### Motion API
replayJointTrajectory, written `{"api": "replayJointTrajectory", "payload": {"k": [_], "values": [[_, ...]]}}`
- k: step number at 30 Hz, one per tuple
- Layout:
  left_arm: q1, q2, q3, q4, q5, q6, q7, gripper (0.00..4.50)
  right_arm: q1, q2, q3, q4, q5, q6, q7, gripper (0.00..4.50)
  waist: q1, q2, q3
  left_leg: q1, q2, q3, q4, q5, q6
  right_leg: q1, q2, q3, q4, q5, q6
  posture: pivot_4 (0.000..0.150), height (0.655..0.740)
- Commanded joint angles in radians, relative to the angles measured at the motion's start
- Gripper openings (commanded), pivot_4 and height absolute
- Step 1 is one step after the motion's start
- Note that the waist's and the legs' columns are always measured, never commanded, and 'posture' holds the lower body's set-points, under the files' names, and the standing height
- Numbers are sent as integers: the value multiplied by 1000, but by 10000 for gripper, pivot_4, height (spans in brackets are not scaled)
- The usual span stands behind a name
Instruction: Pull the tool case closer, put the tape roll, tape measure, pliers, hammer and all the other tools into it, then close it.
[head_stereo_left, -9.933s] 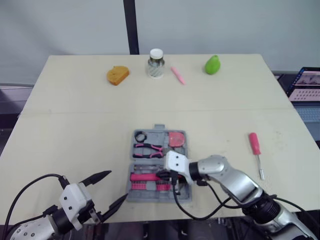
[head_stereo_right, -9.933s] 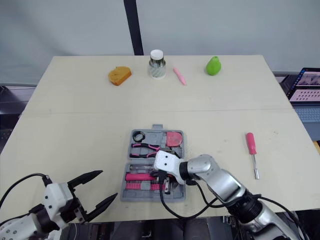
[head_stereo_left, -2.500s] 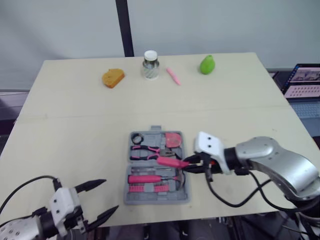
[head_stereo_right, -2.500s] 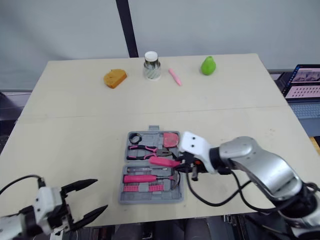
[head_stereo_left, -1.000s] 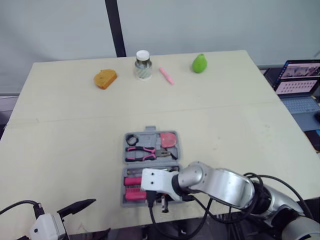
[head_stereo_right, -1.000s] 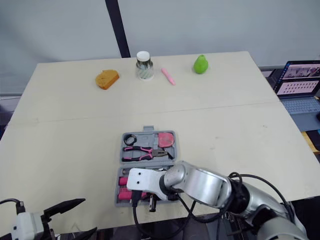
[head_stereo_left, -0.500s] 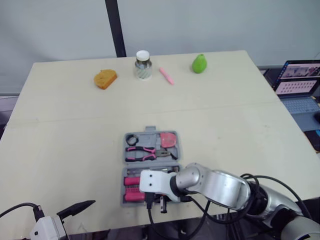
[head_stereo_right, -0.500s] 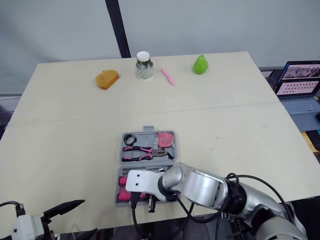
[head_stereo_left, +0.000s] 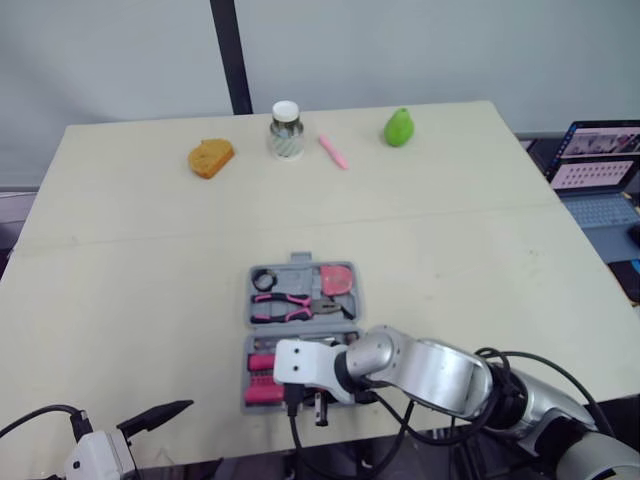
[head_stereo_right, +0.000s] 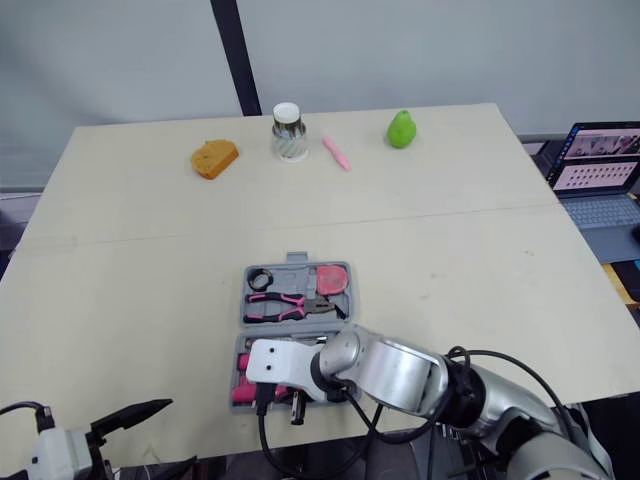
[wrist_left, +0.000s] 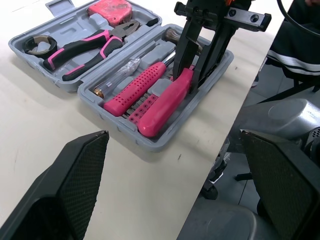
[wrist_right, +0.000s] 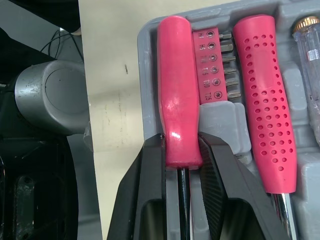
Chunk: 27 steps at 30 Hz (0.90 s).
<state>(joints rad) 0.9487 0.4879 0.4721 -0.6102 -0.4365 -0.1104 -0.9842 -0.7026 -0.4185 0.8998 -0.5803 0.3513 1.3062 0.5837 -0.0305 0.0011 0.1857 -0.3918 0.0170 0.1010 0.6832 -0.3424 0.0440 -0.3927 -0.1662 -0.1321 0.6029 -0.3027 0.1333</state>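
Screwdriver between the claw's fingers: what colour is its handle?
The screwdriver handle is plain pink, best seen in the right wrist view, between the right claw's opening fingers.

The pink bit holder (wrist_right: 214, 65) bears size marks, "T15" among them

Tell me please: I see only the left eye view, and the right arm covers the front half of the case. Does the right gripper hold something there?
Observer: No, it has just let go. The right wrist view shows the right gripper opening around a pink screwdriver, at the shaft end of its handle.
Operator: Where is it in the case?
Observer: Its handle lies along the outer wall of the case, next to the bits.
Operator: And the left gripper?
Observer: The left wrist view shows the left gripper wide open, holding nothing.
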Motion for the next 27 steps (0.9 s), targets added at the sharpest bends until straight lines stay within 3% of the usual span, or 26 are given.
{"api": "replayJointTrajectory", "payload": {"k": [1, 6, 14, 17, 18, 19, 21, 24, 27], "values": [[-1, 5, 0, 5, 2, -6, 6, 45000, -4, 17, -5, -12, -5, -15, -10, 18401, 0, 0, 0, 0, 0, 0, 0, 0, 0, 0, 0, 0, 0, 0, 0, 1500, 7400], [-7, 7, -6, 5, 5, -4, 12, 45000, 3, 34, -49, -27, 19, 4, -4, 42981, 0, 0, 0, 0, 0, 0, 0, 0, 0, 0, 0, 0, 0, 0, 0, 1500, 7400], [-9, 7, -10, 2, 4, -2, 20, 45000, 53, 58, -215, -60, 73, -41, -8, 44481, 1, -2, -1, 0, 0, 0, 0, 0, 0, 0, 0, 0, 1, 0, 0, 1500, 7400], [-13, 10, -12, 4, 4, -2, 22, 45000, 129, 43, -260, -57, 61, -193, 19, 36381, 1, -3, -2, 0, 0, 0, 0, 0, 0, 0, 0, 0, 2, 0, 0, 1500, 7400], [-14, 11, -12, 5, 3, -2, 22, 45000, 152, 33, -268, -60, 64, -224, 32, 32046, 1, -3, -2, 0, 0, 0, 0, 0, 0, 0, 0, 0, 2, 0, 0, 1500, 7400], [-15, 12, -12, 5, 3, -2, 22, 45000, 169, 27, -272, -60, 68, -240, 41, 24589, 1, -3, -2, 0, 0, 1, 0, 0, 0, 0, 0, 0, 2, 0, 0, 1500, 7400], [-17, 14, -14, 5, 4, -3, 20, 45000, 212, 6, -256, -51, 52, -319, 60, 17486, 1, -4, -2, 0, 0, 1, 0, 0, 0, 0, 0, 0, 3, 0, 0, 1500, 7400], [-23, 14, -22, 2, 8, 1, 25, 45000, 285, -22, -215, -15, 11, -450, 89, 2046, 1, -5, -3, 0, 0, 1, 0, 0, 0, 0, 1, 0, 3, 0, 0, 1500, 7400], [-25, 14, -25, -1, 9, 2, 28, 45000, 322, -41, -174, 24, -36, -532, 113, 955, 0, -7, -4, 1, 0, 2, 0, 0, 0, 0, 1, 0, 3, 0, 0, 1500, 7400]]}}
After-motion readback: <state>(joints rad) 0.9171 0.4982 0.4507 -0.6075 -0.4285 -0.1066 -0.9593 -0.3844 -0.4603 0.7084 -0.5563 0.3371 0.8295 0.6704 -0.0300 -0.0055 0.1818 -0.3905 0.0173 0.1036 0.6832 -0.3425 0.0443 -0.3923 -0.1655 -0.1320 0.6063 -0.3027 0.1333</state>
